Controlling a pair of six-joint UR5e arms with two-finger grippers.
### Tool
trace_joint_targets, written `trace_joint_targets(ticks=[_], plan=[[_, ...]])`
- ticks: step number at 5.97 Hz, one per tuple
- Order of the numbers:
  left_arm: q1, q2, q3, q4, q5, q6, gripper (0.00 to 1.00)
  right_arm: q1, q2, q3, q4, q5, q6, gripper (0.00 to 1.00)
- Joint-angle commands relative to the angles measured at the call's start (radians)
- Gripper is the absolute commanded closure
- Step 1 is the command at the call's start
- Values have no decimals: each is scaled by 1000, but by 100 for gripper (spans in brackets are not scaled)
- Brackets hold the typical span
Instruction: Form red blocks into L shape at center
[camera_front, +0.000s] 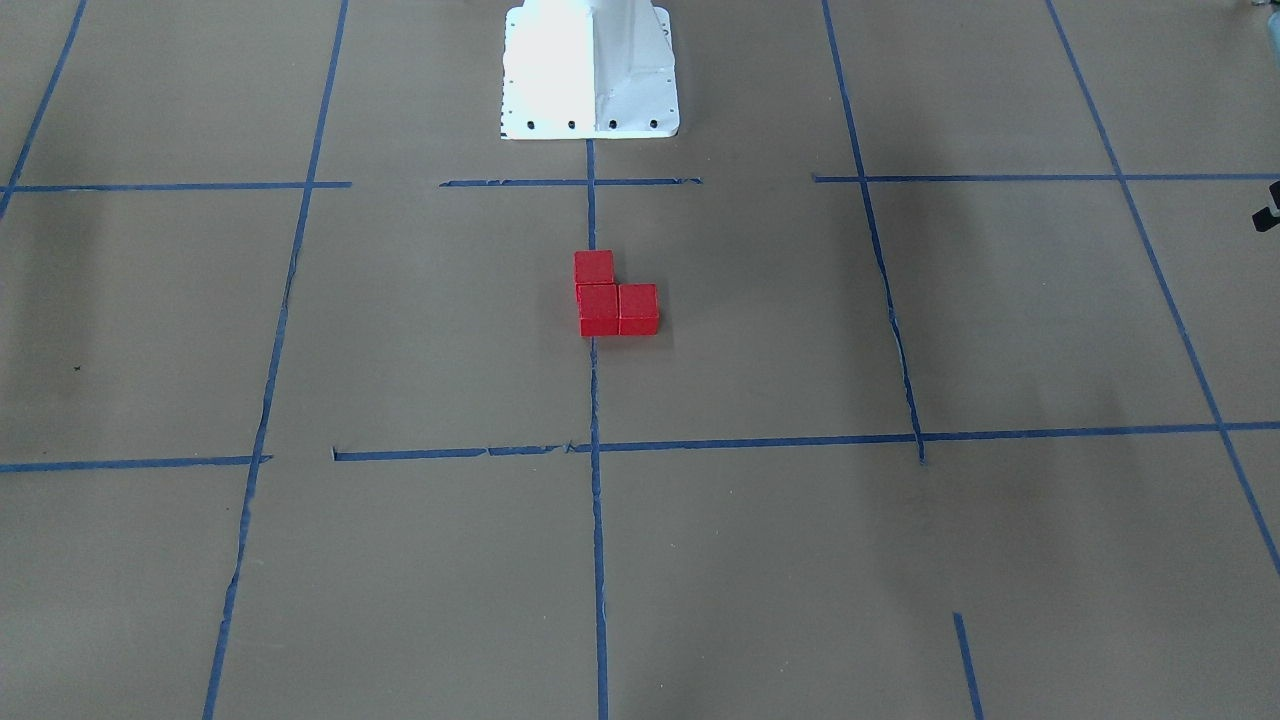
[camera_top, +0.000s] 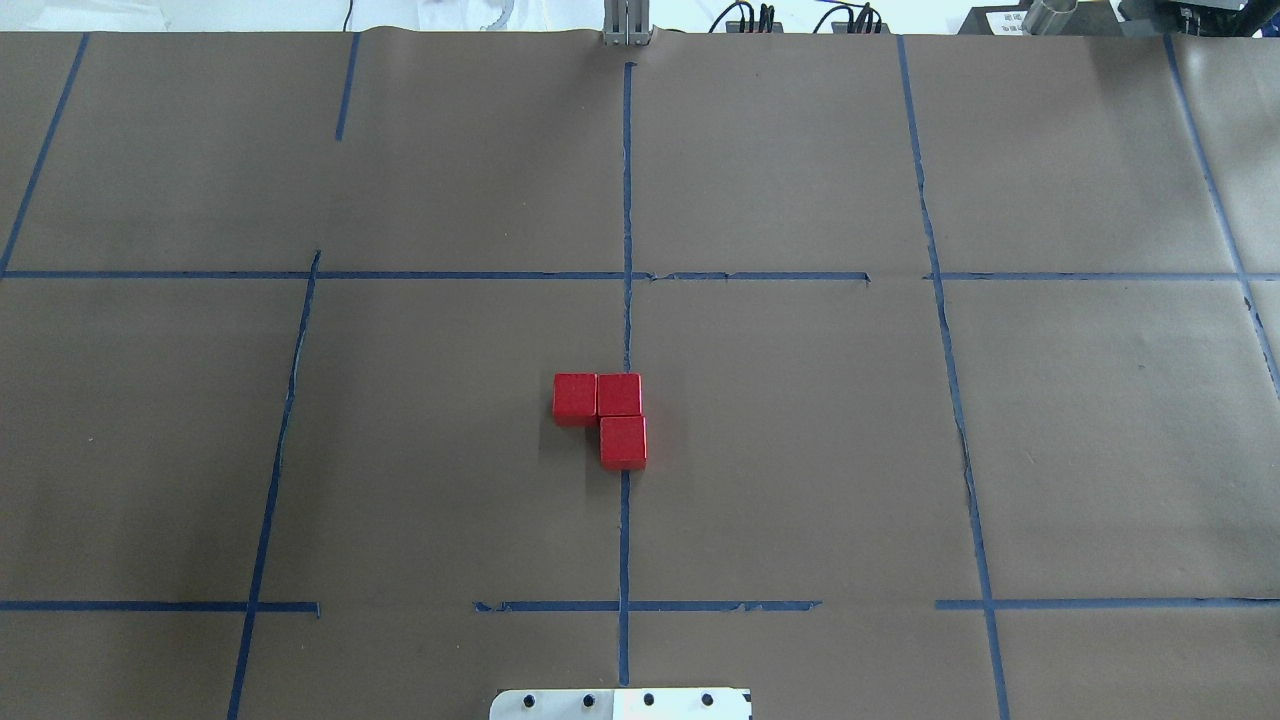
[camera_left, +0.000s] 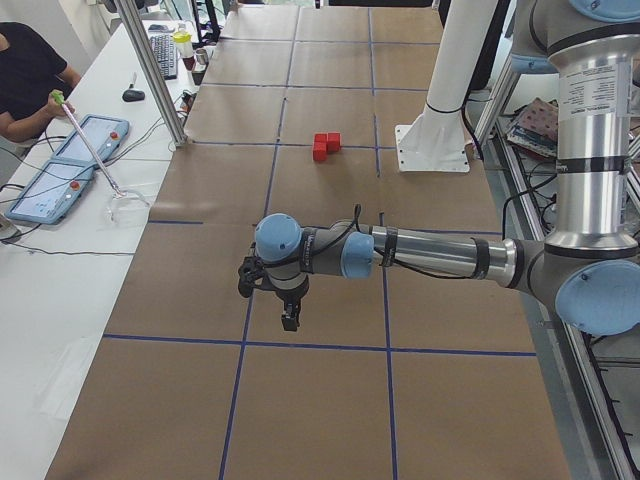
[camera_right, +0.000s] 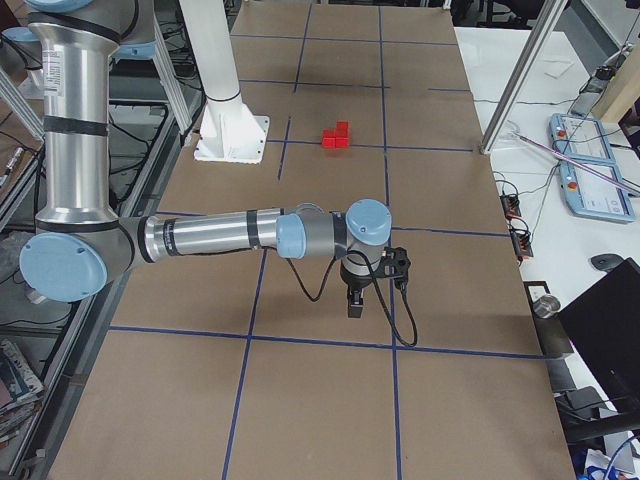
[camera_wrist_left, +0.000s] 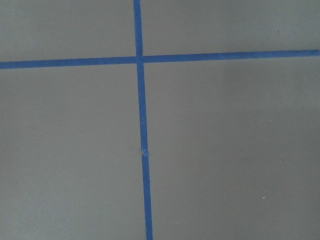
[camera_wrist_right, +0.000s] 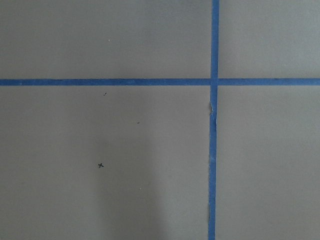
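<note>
brown paper (camera_top: 1080, 450) gridded with blue tape lay under everything. the red blocks (camera_top: 602, 415) sat touching in an l, mid-frame in the overhead view, inside the center cell (camera_top: 800, 440), two of them on its vertical tape line (camera_top: 624, 530). the left gripper (camera_left: 288, 320) and right gripper (camera_right: 355, 305) hung over bare paper, low in the side views and well apart from the blocks. the left one was open; i couldn't tell whether the right one was parted or closed.

Three red blocks (camera_top: 619, 396); two arms, a left arm (camera_left: 430, 255) and a right arm (camera_right: 215, 235); one white base (camera_front: 590, 70); one partly seen person (camera_left: 25, 70).
</note>
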Motion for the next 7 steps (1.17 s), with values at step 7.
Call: trace_joint_targets(ticks=[7], plan=[[-15,29,-3,-24,20,3,0,1,-28,-13,1,-22,-17,0]])
